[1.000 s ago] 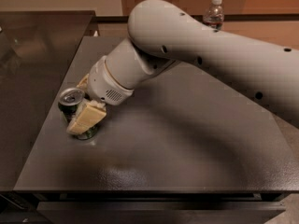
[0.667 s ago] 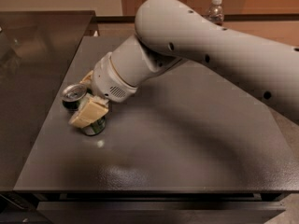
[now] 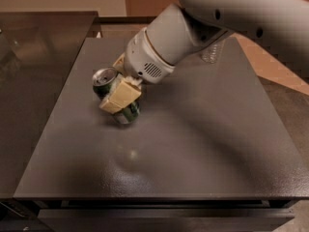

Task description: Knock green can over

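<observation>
The green can (image 3: 107, 79) is held above the left part of the dark table (image 3: 203, 144). It is tilted, with its silver top toward the upper left and its base (image 3: 127, 115) clear of the table surface. My gripper (image 3: 115, 88) straddles the can. One beige finger (image 3: 120, 94) lies across its front side, and the other finger (image 3: 119, 62) shows behind it. The fingers are closed against the can's body. The white arm reaches in from the upper right.
A clear plastic water bottle (image 3: 212, 53) stands at the table's far right, partly hidden by the arm. A second dark, glossy surface (image 3: 29, 62) adjoins the table on the left. The table's front edge (image 3: 159, 197) runs along the bottom.
The can is still tilted between the fingers. Gripper and can now sit further right and higher in view, and the arm has swung upward.
</observation>
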Tool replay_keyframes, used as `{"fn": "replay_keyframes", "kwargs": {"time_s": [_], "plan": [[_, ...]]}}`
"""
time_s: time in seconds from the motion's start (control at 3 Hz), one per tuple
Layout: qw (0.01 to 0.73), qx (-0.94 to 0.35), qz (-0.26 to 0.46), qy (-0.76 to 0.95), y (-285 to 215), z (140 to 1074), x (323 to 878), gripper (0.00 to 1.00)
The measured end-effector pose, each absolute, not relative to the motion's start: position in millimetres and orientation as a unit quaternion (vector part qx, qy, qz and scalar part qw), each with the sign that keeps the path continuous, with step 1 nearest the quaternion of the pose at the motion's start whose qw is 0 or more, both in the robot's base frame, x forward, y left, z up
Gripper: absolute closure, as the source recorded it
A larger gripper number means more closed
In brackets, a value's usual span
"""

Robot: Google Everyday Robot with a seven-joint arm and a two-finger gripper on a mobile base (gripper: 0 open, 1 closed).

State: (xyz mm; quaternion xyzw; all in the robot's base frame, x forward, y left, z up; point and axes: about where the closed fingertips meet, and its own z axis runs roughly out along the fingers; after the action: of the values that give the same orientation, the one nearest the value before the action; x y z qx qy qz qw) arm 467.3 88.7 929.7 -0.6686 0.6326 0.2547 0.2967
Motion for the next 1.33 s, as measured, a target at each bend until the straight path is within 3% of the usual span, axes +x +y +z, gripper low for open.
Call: {"fn": "replay_keyframes", "kwargs": {"time_s": [1.0, 1.33], "plan": [[0.148, -0.697, 0.119, 0.692, 0, 909, 463, 1.0], [0.11, -0.703, 0.064, 0.7, -16, 896, 467, 0.82]]}}
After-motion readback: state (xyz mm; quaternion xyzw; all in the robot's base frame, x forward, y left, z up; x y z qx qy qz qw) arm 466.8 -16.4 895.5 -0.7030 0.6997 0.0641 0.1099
